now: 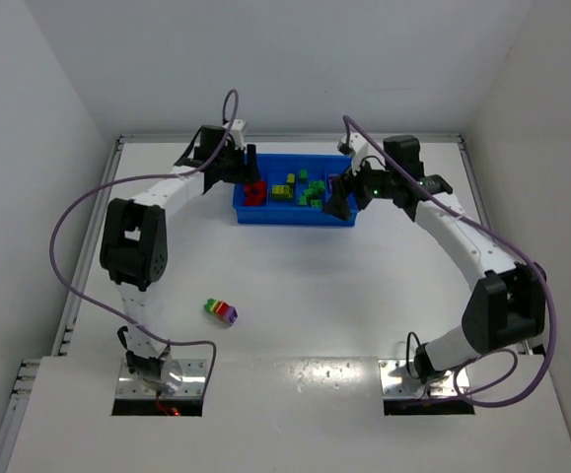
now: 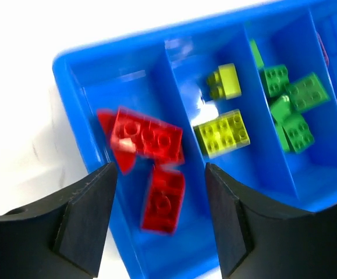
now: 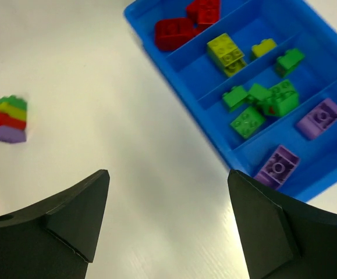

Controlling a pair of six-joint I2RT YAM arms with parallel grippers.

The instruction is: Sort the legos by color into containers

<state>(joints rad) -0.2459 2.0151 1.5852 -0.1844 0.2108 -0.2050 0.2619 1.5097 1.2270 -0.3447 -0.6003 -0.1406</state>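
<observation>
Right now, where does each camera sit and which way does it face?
Top: above and behind the bases, looking down on left arm, right arm, tray and stack.
Left wrist: on the left arm, looking down into the tray; left end effector frames red legos.
Right wrist: on the right arm, looking down at table and tray; right end effector showing.
All share the tray; top and right wrist share the stack.

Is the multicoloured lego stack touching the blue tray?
Apart. The top view shows the stack lying on the table, a wide white gap short of the tray.
</observation>
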